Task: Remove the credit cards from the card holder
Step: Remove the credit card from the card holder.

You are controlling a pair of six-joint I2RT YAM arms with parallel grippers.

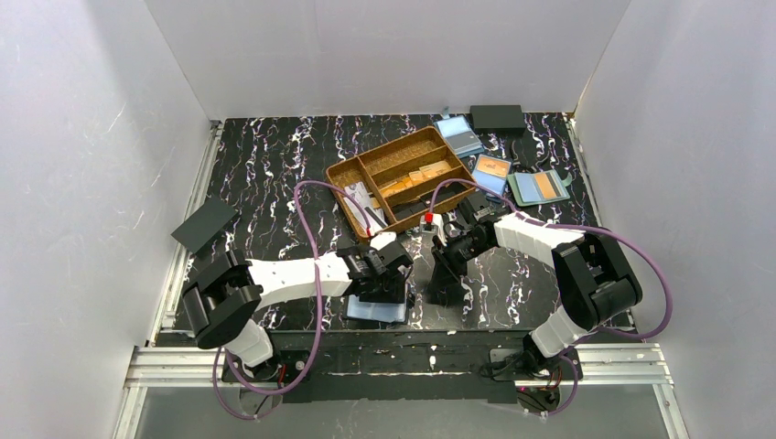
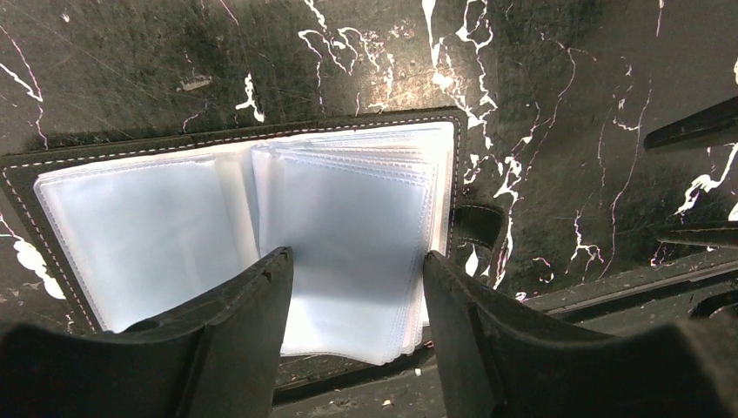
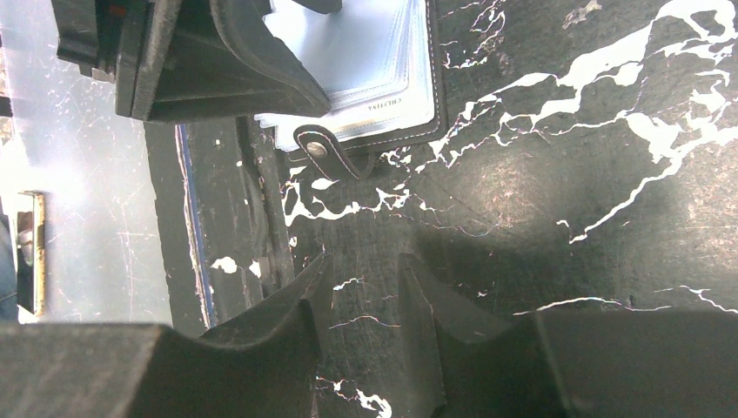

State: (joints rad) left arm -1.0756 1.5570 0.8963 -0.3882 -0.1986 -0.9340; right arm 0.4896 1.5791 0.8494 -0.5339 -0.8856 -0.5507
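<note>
Black leather, the card holder [image 2: 26,187] lies open and flat on the marbled table [image 1: 265,155], well in front of the wooden tray [image 1: 379,149]. The left gripper [image 2: 357,261] hangs right over it, fingers spread across the right-hand clear sleeves [image 2: 348,200] and blocking the view. Beside it, also in front of the tray, the right gripper [image 3: 361,261] has its fingers apart over bare tabletop. To the right of the tray are blue holders [image 1: 492,172].

the overhead view is bright and even, slightly grainy, its white walls [image 1: 82,183] softly lit. clear plastic sleeves in the open black card holder [image 2: 348,218] glare pale blue, and the left hand [image 2: 357,266] is blurred up close. the right wrist view blows out white at its left edge, with a soft shadow on the black, white-veined marble tabletop [image 3: 540,200].
</note>
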